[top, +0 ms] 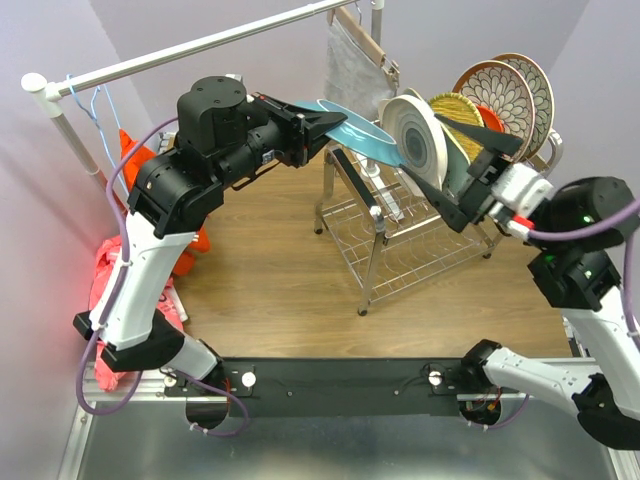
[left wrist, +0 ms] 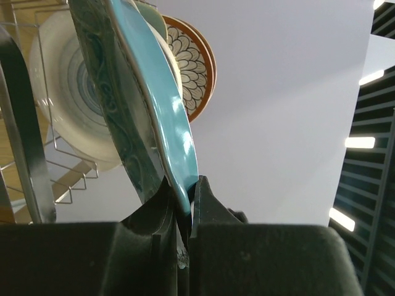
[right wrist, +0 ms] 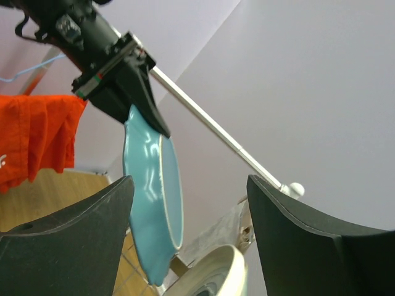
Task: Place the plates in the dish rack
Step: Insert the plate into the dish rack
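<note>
Teal scalloped plate, upper centre, rim-clamped edgewise by left fingers for slotting into dish rack; right fingers spread, empty.

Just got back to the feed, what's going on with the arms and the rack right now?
The left gripper is clamped on the rim of the teal plate and holds it in the air at the top of the dish rack, next to the white swirl plate. That plate and several others, including the brown-rimmed floral plates, stand in the rack. The right gripper is open and empty beside the rack, facing the teal plate.
</note>
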### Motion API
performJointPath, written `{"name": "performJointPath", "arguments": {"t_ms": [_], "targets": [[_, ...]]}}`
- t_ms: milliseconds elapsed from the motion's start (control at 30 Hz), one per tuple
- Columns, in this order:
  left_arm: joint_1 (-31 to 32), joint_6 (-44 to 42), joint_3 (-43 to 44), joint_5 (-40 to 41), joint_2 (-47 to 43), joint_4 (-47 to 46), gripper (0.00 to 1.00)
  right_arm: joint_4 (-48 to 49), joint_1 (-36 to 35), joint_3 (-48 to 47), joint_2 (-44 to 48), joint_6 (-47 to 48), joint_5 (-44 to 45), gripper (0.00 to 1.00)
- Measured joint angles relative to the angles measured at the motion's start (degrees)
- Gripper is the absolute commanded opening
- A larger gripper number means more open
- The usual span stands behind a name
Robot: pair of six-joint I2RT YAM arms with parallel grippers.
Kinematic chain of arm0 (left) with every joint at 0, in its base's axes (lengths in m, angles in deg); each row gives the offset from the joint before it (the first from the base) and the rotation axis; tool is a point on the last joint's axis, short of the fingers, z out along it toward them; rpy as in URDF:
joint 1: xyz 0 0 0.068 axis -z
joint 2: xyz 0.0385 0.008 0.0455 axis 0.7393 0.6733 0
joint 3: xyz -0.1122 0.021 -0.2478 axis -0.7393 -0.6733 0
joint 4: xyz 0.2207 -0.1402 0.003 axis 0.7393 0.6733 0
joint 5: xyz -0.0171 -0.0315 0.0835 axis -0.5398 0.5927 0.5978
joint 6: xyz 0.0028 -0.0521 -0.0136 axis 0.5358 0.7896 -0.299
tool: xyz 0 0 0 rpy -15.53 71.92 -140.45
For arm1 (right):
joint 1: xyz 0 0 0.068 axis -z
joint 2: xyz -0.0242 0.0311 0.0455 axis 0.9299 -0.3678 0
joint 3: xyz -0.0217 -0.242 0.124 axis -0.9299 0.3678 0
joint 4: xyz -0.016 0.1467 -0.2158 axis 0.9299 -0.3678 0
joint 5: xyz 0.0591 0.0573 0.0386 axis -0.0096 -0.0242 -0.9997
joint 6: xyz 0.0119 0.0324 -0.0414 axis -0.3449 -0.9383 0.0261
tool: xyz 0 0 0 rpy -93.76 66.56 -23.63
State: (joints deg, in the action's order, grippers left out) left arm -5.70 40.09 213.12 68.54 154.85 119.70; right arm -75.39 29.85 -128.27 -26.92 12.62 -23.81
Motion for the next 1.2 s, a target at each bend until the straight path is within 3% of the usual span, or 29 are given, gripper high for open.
{"name": "performJointPath", "arguments": {"t_ms": [433, 867, 1200], "targets": [[-0.35, -3.58, 0.17, -0.33, 0.79, -0.13, 0.0, 2.71, 0.0, 2.84, 5.92, -3.26, -1.7, 0.85], [-0.39, -6.08, 5.84, -6.1, 5.29, 2.32, 0.0, 2.93, -0.02, -11.58, -3.78, -21.18, 31.69, 0.88], [-0.61, -6.08, 8.59, -8.31, 6.19, 6.12, 0.0, 2.93, -0.02, -11.72, -3.21, -27.04, 40.24, 0.88]]}}
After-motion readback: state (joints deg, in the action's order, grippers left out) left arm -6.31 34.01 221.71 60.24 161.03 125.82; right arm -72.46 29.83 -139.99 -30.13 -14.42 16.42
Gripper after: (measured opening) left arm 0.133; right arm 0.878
